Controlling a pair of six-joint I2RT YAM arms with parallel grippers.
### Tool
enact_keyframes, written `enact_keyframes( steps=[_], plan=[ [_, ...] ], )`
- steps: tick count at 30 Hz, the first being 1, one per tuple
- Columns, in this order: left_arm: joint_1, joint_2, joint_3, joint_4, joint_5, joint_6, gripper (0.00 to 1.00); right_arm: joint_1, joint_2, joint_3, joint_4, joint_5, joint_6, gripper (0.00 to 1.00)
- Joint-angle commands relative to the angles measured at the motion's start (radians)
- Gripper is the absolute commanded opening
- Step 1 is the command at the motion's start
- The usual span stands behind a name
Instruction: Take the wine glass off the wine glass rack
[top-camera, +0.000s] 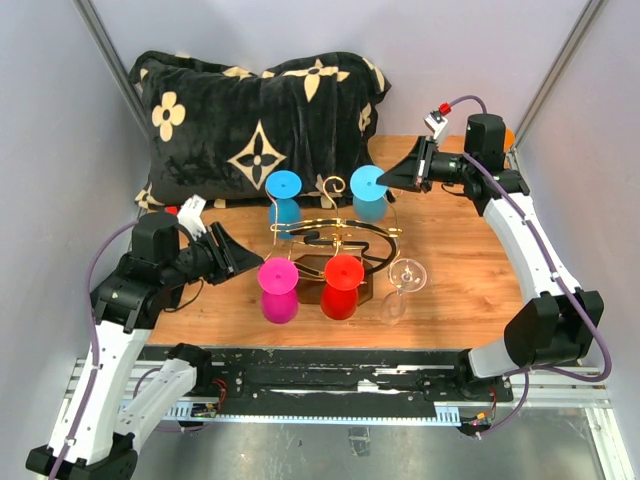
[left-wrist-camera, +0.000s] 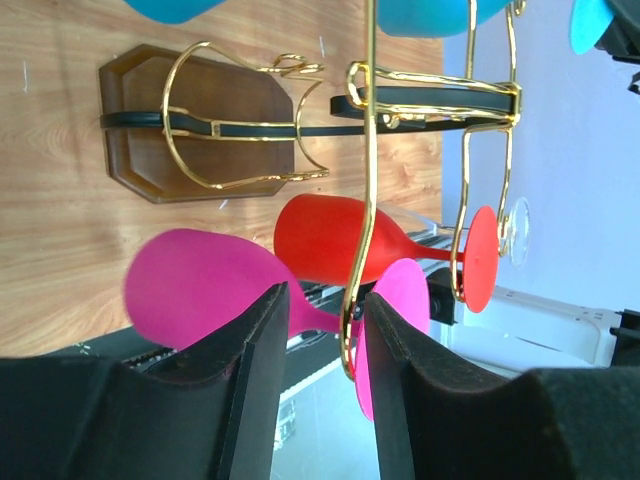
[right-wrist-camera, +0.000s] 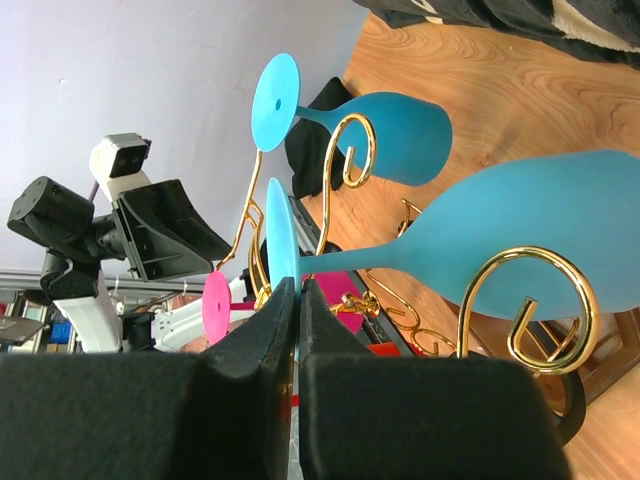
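Observation:
The gold wire wine glass rack (top-camera: 340, 232) stands mid-table on its dark brown base (left-wrist-camera: 140, 130). Glasses hang from it upside down: two blue at the back, a magenta one (top-camera: 278, 290) and a red one (top-camera: 342, 285) at the front. My right gripper (top-camera: 388, 177) is shut on the round foot (right-wrist-camera: 281, 235) of the right blue glass (top-camera: 368, 192); its bowl (right-wrist-camera: 540, 230) hangs behind a gold scroll (right-wrist-camera: 525, 300). My left gripper (top-camera: 236, 254) is open. In the left wrist view its fingers (left-wrist-camera: 260, 340) flank the magenta glass's stem and foot (left-wrist-camera: 405, 300) and a gold arm tip.
The other blue glass (top-camera: 284, 195) hangs at the back left. A clear glass (top-camera: 405, 280) is at the rack's right front. A black patterned pillow (top-camera: 250, 110) lies along the back of the wooden table (top-camera: 480, 270). Grey walls close in both sides.

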Motion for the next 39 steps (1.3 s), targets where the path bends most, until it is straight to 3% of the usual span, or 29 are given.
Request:
enact_keyframes(
  steps=[1,15,20,39],
  plan=[
    [-0.006,-0.02,-0.023,0.019,0.052,-0.007,0.42,-0.028,-0.041,-0.01,0.014,-0.024,-0.006,0.01],
    [-0.007,-0.061,0.042,-0.003,0.046,-0.053,0.41,-0.038,-0.05,-0.021,0.011,-0.027,-0.012,0.01],
    [-0.008,-0.076,0.051,-0.025,0.026,-0.056,0.46,-0.039,-0.052,-0.02,0.011,-0.028,-0.014,0.01],
    [-0.007,-0.098,-0.045,0.059,0.112,-0.105,0.49,-0.04,-0.049,-0.021,0.014,-0.018,-0.011,0.01]
  ],
)
